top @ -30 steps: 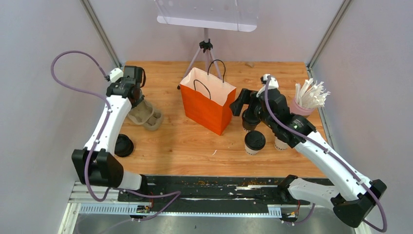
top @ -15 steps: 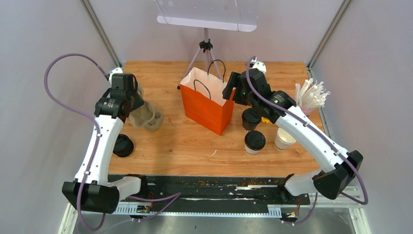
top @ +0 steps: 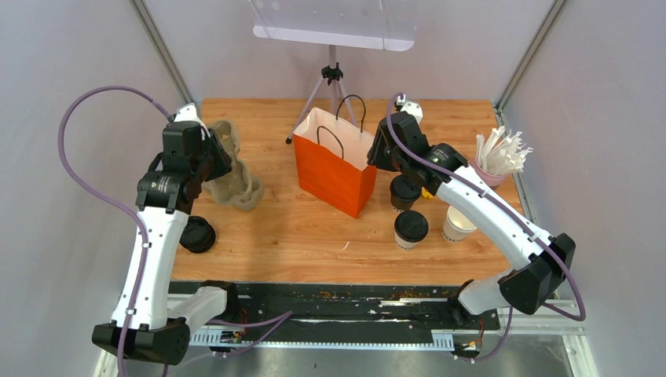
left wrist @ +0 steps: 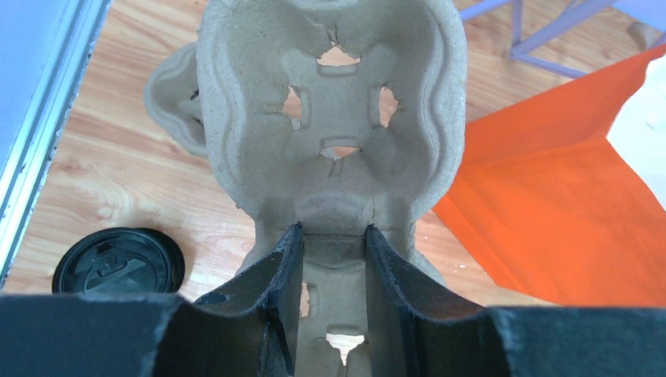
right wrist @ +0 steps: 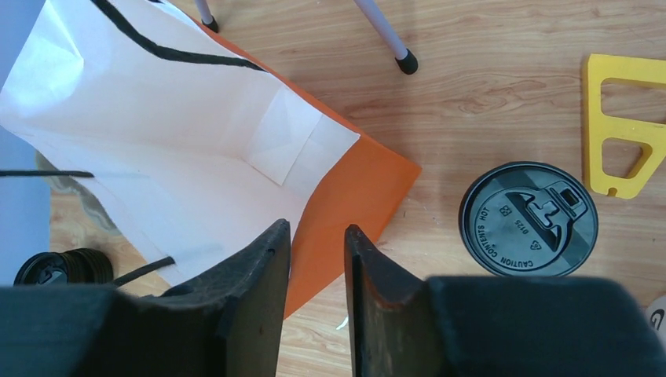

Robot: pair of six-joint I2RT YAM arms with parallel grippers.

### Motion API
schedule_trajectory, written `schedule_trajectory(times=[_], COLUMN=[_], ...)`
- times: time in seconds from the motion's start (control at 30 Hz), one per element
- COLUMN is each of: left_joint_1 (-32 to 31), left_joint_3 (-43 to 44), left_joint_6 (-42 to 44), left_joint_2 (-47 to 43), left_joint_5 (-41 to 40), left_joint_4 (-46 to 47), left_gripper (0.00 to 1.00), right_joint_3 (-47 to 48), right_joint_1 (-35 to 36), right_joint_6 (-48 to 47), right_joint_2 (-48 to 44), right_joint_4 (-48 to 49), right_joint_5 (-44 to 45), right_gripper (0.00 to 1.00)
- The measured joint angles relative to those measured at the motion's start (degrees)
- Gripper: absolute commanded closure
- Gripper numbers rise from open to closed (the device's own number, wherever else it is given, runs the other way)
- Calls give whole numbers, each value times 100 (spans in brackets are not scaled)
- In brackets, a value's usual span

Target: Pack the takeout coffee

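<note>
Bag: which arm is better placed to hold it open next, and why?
Right: the right gripper sits at the bag rim, while the left gripper holds the tray.

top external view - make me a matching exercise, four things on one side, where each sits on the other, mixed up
1. pulp tray
2. orange bag
3. loose black lid
4. pink straw cup

A. far right edge of the table
B. lying flat, near-left of the table
C. gripped in the left pincer
D. standing open mid-table

Pairs: 1-C, 2-D, 3-B, 4-A
</note>
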Motion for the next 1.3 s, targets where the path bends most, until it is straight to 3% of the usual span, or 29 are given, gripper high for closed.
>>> schedule_trajectory(times=[0.17, 0.3, 0.5, 0.87, 1.13, 1.23, 1.3], left_joint_1=[-103, -190, -264, -354, -713, -1023, -1143], left_joint_3=[243, 409, 560, 1163, 1222, 1515, 1674], left_joint_6=[162, 343, 645, 994, 1445, 1685, 1777], left_joint_2=[-87, -179, -284, -437, -476, -243, -55], left_joint_5=[192, 424, 907, 1871, 2765, 2844, 2922], left_joint_4=[-114, -136, -118, -85, 221, 129, 129], left_gripper=[80, 79, 78, 78, 78, 78, 78], right_joint_3=[2, 2, 2, 83, 431, 796, 824], right_joint_1=[0, 0, 0, 0, 2, 11, 11], right_joint_6=[-85, -308, -1012, -2841, -3639, -3746, -3775], right_joint_2=[76, 109, 24, -686, -203, 352, 573], right_joint_4=[4, 4, 17, -337, -791, -1027, -1110], right_joint_5=[-144, -326, -809, -2568, -3891, -4028, -4044], right_gripper=[92, 99, 100, 100, 93, 80, 67])
